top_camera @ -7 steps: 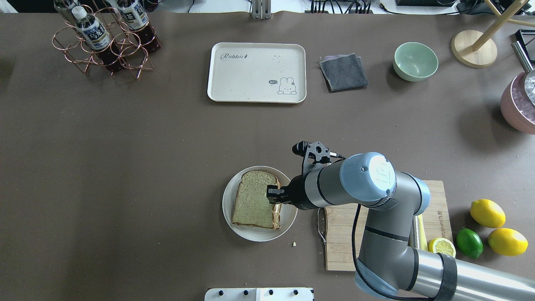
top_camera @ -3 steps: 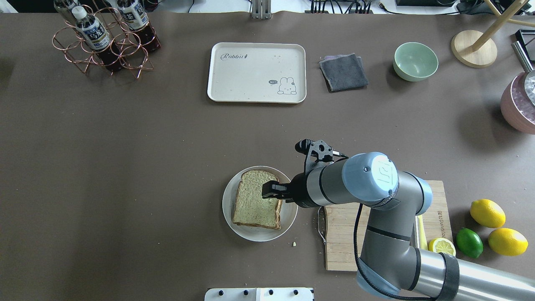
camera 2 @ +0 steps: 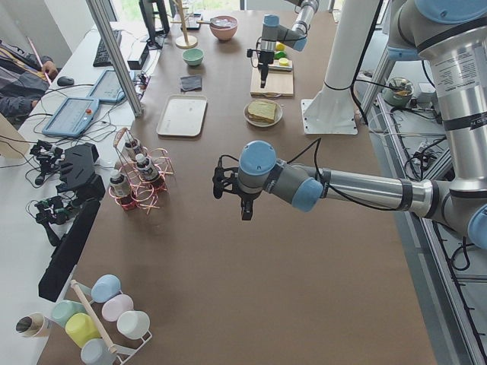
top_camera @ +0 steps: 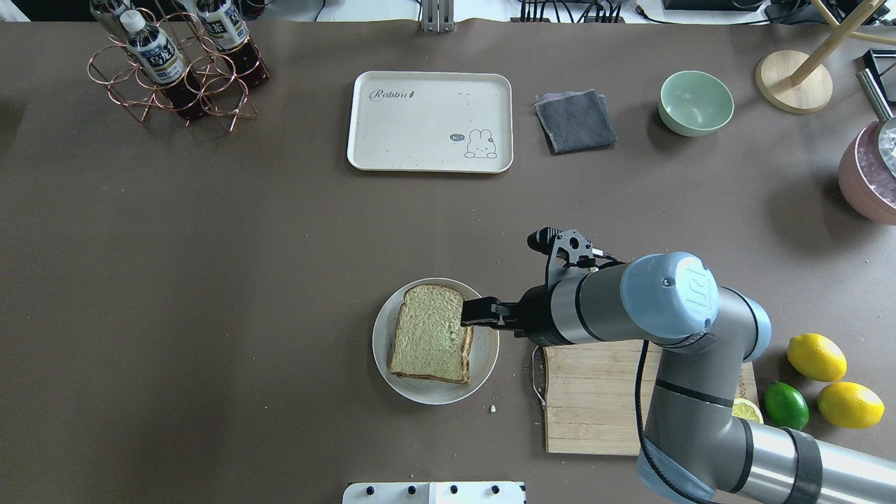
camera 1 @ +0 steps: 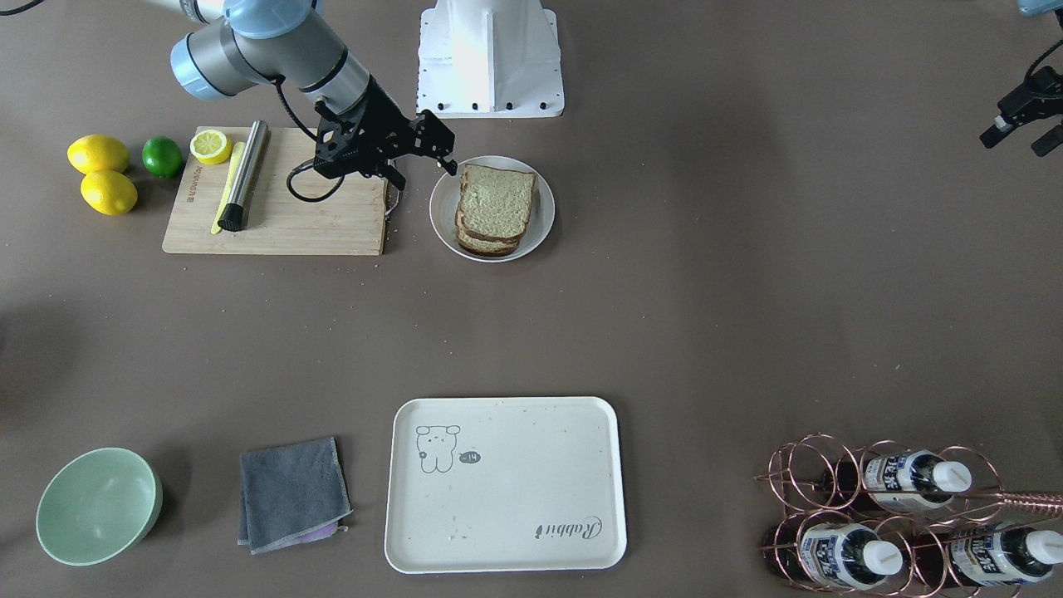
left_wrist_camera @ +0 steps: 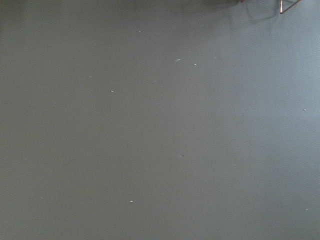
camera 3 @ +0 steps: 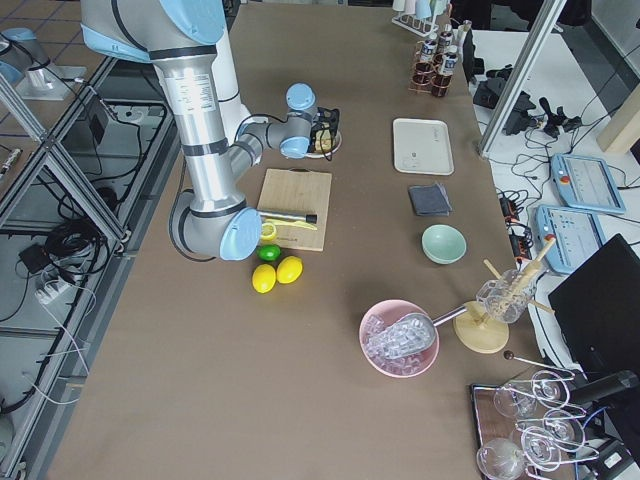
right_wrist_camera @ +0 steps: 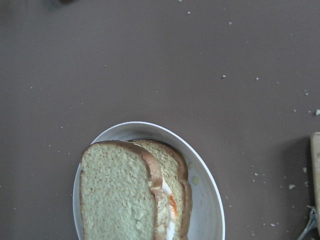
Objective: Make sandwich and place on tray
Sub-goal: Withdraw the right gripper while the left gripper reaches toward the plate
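Brown tabletop (top_camera: 210,280) carries several containers for you to check. On the round white plate (top_camera: 486,357), near the robot, lies the sandwich (top_camera: 427,336). It has two bread slices, and the white and orange egg (right_wrist_camera: 172,205) shows at its edge. Well apart, on the far side, the tray (top_camera: 420,140) holds only some crumbs. The copper rack (top_camera: 210,98) holds bottles (top_camera: 150,52), and beside the grey cloth (top_camera: 575,120) stands a green bowl (top_camera: 696,103).

Compared with half a second ago, the right arm (top_camera: 665,294) has drawn back toward the cutting board (top_camera: 595,406). The right jaws were over the top slice, and now they hang at the right edge of the sandwich, wide apart and holding nothing. The sandwich has stayed on the plate. The left arm (camera 2: 342,186) hovers over bare tabletop. The left jaws are wide open.
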Controlling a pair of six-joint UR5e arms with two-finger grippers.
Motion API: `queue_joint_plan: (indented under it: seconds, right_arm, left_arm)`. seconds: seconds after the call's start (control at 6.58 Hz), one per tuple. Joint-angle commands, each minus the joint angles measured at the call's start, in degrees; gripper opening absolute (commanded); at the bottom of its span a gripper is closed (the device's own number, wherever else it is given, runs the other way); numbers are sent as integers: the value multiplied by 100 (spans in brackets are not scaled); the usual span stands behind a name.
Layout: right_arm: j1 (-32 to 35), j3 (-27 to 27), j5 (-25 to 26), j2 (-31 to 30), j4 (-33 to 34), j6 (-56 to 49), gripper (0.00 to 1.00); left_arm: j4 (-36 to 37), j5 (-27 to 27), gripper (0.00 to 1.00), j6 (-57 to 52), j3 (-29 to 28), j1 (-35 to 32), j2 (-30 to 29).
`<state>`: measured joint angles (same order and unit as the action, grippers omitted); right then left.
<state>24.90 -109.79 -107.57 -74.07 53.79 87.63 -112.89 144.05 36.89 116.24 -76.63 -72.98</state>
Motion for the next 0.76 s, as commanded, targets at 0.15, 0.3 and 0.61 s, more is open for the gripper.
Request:
queue_joint_plan:
  seconds: [0.15, 0.3, 0.61]
  right_arm:
    - [664, -191, -878, -317, 9, -9, 100]
    - [840, -218, -1088, -362, 9, -9, 100]
    - [1156, -253, -1423, -458, 0, -26, 100]
  left_arm:
    - [-1180, -628, 98, 3362, 460, 1804, -557]
    - [-1182, -1198, 98, 3804, 495, 2453, -890]
    - [-1139, -1992, 97, 5014, 339, 3632, -1733]
